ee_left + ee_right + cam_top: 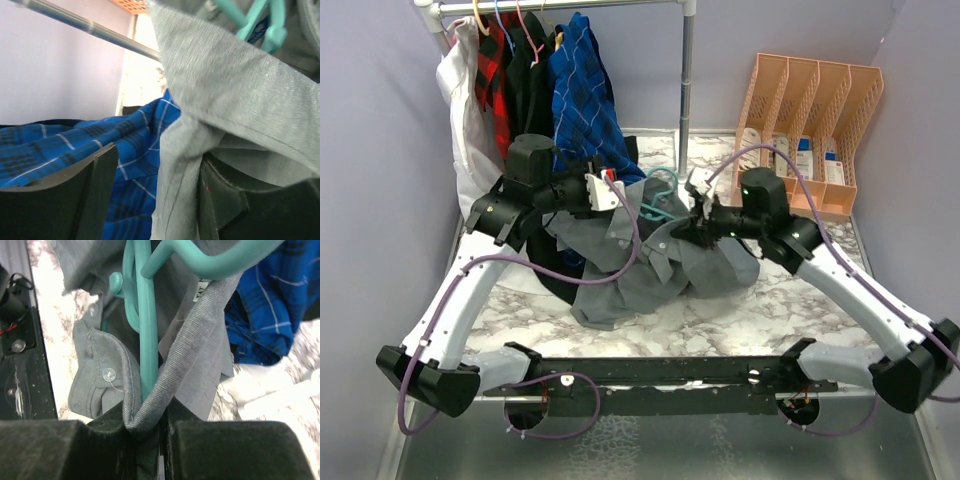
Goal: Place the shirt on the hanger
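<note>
The grey shirt (640,275) lies bunched on the marble table between both arms. The teal hanger (662,192) sticks out of its collar area. My left gripper (608,190) is at the shirt's upper left. In the left wrist view the left gripper (157,195) stands open, with a hanging fold of the shirt (225,80) against the right finger and apart from the left finger. The hanger (260,22) shows at the top. My right gripper (147,432) is shut on a folded edge of the shirt (200,345), with the hanger (148,325) running down into that fold.
A clothes rail (570,8) at the back left holds a white garment (468,110), a red-and-black plaid shirt (498,60) and a blue plaid shirt (582,95). Its post (686,80) stands behind the hanger. A pink file organiser (815,110) sits at the back right.
</note>
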Available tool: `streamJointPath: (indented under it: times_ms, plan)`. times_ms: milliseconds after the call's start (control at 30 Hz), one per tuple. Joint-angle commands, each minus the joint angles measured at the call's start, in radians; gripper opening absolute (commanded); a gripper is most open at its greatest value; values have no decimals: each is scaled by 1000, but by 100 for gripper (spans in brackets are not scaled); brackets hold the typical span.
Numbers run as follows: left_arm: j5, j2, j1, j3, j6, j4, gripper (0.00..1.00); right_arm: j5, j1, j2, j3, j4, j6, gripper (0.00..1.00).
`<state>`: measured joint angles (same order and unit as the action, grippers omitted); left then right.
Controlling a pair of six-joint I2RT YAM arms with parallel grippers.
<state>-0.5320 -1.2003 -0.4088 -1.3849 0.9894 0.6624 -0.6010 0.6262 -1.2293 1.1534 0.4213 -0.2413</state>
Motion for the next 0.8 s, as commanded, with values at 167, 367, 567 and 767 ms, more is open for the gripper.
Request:
streamJointPath:
  times_ms: [167, 367, 567, 767]
  plan:
    - [-115, 87, 152, 60, 66, -18, 64, 272, 7, 286, -103, 92, 134, 1]
    - [-167, 54, 222, 105, 107, 8, 64, 321, 7, 358, -61, 200, 122, 1]
    - [-294, 5, 223, -11, -57, 6, 73, 327, 7, 343, -58, 136, 111, 1]
    - [-337, 5, 224, -159, -381, -9, 99, 521, 7, 185, 101, 153, 193, 1]
